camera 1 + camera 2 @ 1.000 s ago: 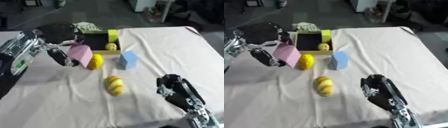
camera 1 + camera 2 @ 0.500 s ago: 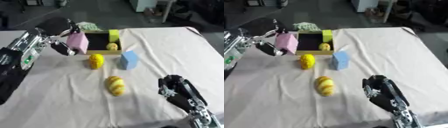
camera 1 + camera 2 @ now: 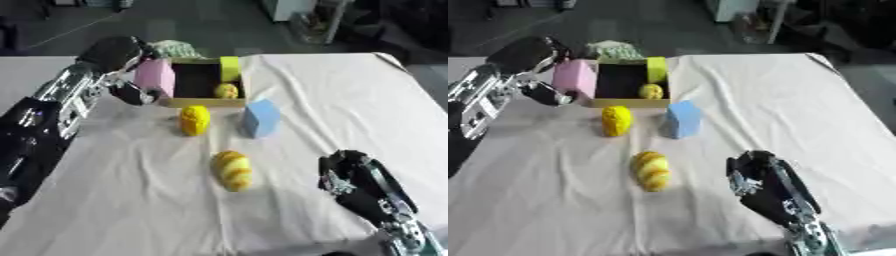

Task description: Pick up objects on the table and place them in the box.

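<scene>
At the far left of the table point(image 3: 350, 100), draped in white cloth: left hand point(image 3: 122, 55) raised off the surface, fingers and thumb curled round a pink block point(image 3: 156, 77) held at the left wall of the box point(image 3: 206, 102). Pink block upright, against or just over the box's left edge; exact contact not readable. Left arm slanting in from the lower left, silver links running up to a dark wrist.

In the right eye view, more bare cloth visible between the left arm and the box, and more of a pale green, crumpled object point(image 3: 614, 49) behind the box; in the left eye view that object cut off by the hand only at its left edge. Otherwise nearly identical.

Inside the box: a yellow-green block point(image 3: 230, 68) standing at the far right corner, a small yellow round item point(image 3: 226, 90) near the front right.

Just in front of the box: a yellow fruit-shaped piece point(image 3: 194, 120), with a light blue block point(image 3: 260, 118) just beside it to the right. Nearer still, well apart from both hands, a yellow striped oblong piece point(image 3: 233, 170).

At the lower right: right hand point(image 3: 350, 175) idle above the cloth, fingers bent inward, holding nothing.
</scene>
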`<state>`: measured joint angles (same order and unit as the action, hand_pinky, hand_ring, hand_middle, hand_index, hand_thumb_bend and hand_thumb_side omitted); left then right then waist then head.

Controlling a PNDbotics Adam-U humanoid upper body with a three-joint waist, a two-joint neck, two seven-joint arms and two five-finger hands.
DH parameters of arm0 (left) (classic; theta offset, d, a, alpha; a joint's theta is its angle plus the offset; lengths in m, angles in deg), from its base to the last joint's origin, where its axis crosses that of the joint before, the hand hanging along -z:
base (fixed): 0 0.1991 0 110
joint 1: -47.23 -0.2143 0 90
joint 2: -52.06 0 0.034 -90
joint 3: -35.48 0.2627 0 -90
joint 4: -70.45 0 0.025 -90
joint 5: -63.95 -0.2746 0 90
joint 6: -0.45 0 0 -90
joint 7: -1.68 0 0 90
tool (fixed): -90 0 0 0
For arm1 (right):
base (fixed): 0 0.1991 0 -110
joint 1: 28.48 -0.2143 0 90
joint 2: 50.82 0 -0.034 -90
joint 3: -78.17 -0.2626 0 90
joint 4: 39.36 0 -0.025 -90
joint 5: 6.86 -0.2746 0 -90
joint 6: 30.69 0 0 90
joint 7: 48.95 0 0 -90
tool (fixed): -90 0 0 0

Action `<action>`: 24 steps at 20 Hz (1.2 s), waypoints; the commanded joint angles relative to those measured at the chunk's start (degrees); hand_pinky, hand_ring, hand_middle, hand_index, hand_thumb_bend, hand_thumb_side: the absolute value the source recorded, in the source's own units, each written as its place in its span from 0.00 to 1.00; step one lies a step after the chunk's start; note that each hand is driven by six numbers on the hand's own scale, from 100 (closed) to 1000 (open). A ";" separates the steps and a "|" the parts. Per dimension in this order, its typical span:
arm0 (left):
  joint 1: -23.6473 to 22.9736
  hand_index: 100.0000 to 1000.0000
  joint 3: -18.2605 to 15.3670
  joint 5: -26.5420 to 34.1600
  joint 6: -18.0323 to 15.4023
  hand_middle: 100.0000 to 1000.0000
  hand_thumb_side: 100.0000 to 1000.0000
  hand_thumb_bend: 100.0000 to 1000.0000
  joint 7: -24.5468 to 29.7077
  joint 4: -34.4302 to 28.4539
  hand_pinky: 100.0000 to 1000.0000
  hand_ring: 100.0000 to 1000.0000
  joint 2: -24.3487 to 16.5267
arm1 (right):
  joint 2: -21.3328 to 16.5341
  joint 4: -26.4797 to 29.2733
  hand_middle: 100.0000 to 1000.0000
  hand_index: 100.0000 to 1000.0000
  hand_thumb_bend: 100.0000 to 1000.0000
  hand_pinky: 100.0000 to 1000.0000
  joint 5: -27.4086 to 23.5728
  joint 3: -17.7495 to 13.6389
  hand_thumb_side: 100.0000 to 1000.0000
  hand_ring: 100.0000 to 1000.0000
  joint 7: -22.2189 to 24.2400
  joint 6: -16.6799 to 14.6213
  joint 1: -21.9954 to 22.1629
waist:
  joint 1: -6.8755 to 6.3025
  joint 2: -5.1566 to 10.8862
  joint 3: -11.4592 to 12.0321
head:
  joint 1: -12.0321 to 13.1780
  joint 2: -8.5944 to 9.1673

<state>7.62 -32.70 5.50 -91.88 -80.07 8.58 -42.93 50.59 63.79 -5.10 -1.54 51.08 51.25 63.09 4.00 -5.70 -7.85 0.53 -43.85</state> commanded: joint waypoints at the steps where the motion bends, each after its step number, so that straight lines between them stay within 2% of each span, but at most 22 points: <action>1: 1.42 0.77 -0.91 1.41 0.75 0.56 0.16 0.00 -1.96 -1.87 0.73 0.64 -1.52 | 0.67 0.60 0.19 0.47 0.00 0.32 -0.59 0.04 0.20 0.25 0.29 -0.06 -1.64 | 0.06 -0.51 -0.81 | 1.64 0.28; 6: 1.93 0.79 -0.73 2.03 1.68 0.59 0.16 0.00 -4.70 -2.67 0.73 0.66 -3.29 | 1.65 0.75 0.19 0.47 0.00 0.32 -0.84 0.48 0.21 0.25 0.84 0.05 -4.11 | 0.05 -3.02 -2.65 | 4.13 3.35; 11: 2.73 0.81 -1.15 0.77 2.83 0.61 0.17 0.00 -6.13 -2.39 0.74 0.67 -3.84 | 1.90 1.01 0.19 0.47 0.00 0.32 -0.84 0.87 0.21 0.25 1.33 0.04 -6.41 | -0.65 -5.36 -4.51 | 5.90 5.95; 15: 3.06 0.83 -1.16 -0.79 3.19 0.63 0.17 0.00 -6.37 -1.60 0.74 0.68 -3.45 | 1.97 1.01 0.19 0.47 0.00 0.33 -0.85 1.00 0.21 0.25 1.48 0.10 -7.24 | -1.09 -6.21 -5.25 | 6.54 6.60; 20: 3.10 0.87 -1.13 -3.99 3.64 0.66 0.18 0.00 -5.70 -0.33 0.75 0.69 -2.81 | 2.02 0.85 0.19 0.47 0.00 0.33 -0.86 1.07 0.21 0.25 1.57 0.16 -7.56 | -1.38 -6.32 -5.48 | 6.64 6.75; 24: 2.86 0.91 -0.96 -6.77 3.22 0.71 0.21 0.08 -3.63 0.67 0.77 0.72 -2.55 | 2.01 0.79 0.18 0.47 0.00 0.33 -0.93 1.06 0.21 0.25 1.57 0.16 -7.64 | -1.43 -6.17 -5.46 | 6.44 6.68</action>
<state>9.20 -33.20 -0.31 -88.56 -84.32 9.55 -45.07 52.86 63.80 -5.79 -0.48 52.44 51.51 55.99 2.65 -12.87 -13.24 6.99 -37.92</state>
